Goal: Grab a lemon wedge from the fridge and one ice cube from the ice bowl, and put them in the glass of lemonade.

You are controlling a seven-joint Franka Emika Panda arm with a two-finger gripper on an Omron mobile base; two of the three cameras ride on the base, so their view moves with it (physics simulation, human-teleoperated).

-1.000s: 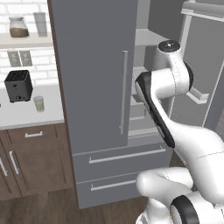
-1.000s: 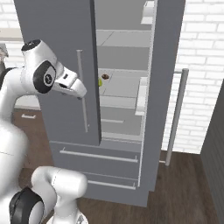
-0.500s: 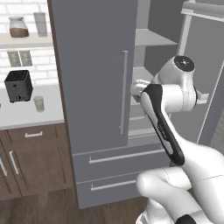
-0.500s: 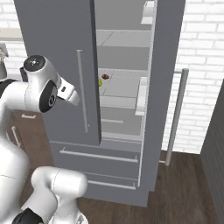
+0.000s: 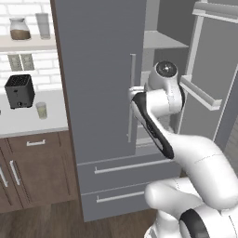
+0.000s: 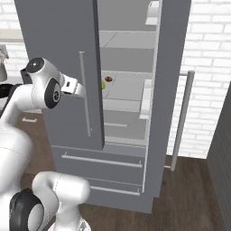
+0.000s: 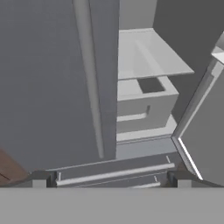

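The grey fridge point(image 5: 97, 83) has its left door shut and its right door point(image 6: 173, 90) swung open. Inside, on a middle shelf, lies the small yellow-green lemon wedge point(image 6: 103, 84), beside a dark object point(image 6: 109, 79). My gripper point(image 7: 111, 181) is open and empty. It hangs in front of the shut door's bar handle point(image 7: 89, 83), and its fingertips point(image 7: 41, 179) stand wide apart. In the right base view the gripper point(image 6: 81, 91) sits left of the wedge, outside the fridge. The glass of lemonade point(image 5: 42, 110) stands on the counter by the toaster. The ice bowl and ice cube are out of view.
A black toaster point(image 5: 19, 90) stands on the white counter point(image 5: 28, 125), above brown cabinets. A wall shelf holds a jar point(image 5: 20, 29) and a clear glass point(image 5: 42, 24). Below the doors are two fridge drawers point(image 6: 103, 162). A grey inner drawer point(image 7: 144, 103) sits under the shelf.
The arm's wrist has dropped and swung toward the shut left door's handle. The gripper has stayed open, and the fridge has not moved.
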